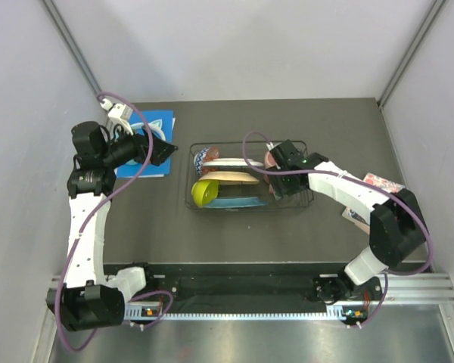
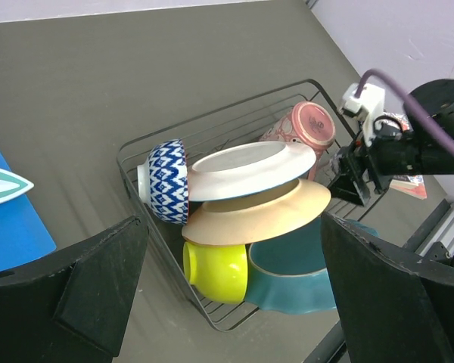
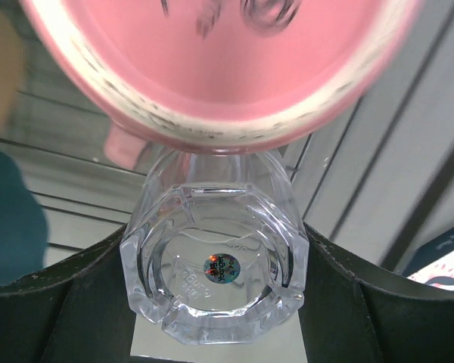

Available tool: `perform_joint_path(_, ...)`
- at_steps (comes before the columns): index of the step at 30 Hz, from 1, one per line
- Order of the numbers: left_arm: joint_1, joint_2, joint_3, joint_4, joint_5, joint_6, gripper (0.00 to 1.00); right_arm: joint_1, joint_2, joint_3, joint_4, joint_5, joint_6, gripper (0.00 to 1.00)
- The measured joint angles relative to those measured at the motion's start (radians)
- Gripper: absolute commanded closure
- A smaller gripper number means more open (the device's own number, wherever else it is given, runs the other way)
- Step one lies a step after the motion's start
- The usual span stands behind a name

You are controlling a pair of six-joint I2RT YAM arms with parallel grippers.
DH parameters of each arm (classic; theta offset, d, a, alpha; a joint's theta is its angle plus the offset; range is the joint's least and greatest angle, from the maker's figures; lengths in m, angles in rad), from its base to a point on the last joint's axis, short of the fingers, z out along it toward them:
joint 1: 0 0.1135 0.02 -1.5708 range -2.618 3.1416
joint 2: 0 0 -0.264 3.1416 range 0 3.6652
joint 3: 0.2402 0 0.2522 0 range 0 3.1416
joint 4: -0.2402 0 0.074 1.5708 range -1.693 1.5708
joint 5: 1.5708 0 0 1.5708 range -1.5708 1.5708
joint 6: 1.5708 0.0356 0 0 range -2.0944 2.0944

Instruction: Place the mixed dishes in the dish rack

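The black wire dish rack (image 1: 250, 144) stands mid-table. In it lie a bowl with a blue-white outside and a red inside (image 2: 166, 181), a white plate (image 2: 246, 168), a cream plate (image 2: 257, 215), a lime-green bowl (image 2: 216, 271), a teal scalloped plate (image 2: 295, 280) and a pink mug (image 2: 306, 128). My right gripper (image 1: 281, 185) is shut on the small clear glass (image 3: 216, 265), held over the rack's right end, right beside the mug (image 3: 219, 68). My left gripper (image 1: 165, 151) is open and empty, raised left of the rack.
A blue mat (image 1: 155, 132) with the teal-and-white headphones (image 2: 0, 185) lies at the back left, under my left gripper. A printed card (image 1: 378, 184) lies right of the rack, by my right arm. Grey walls close in both sides.
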Motion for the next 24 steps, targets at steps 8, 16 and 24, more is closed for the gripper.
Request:
perform_joint_path(8, 0.000, -0.009, 0.000, 0.000, 0.000, 0.003, 0.01, 0.000, 0.018, -0.037, 0.041, -0.014, -0.001, 0.50)
perform_joint_path(16, 0.000, -0.009, 0.000, 0.003, 0.001, 0.003, 0.01, -0.001, 0.018, -0.038, 0.045, -0.019, 0.002, 0.00)
perform_joint_path(24, 0.000, -0.009, 0.000, 0.003, 0.004, 0.003, 0.01, -0.001, -0.019, -0.037, 0.000, -0.018, -0.003, 0.00)
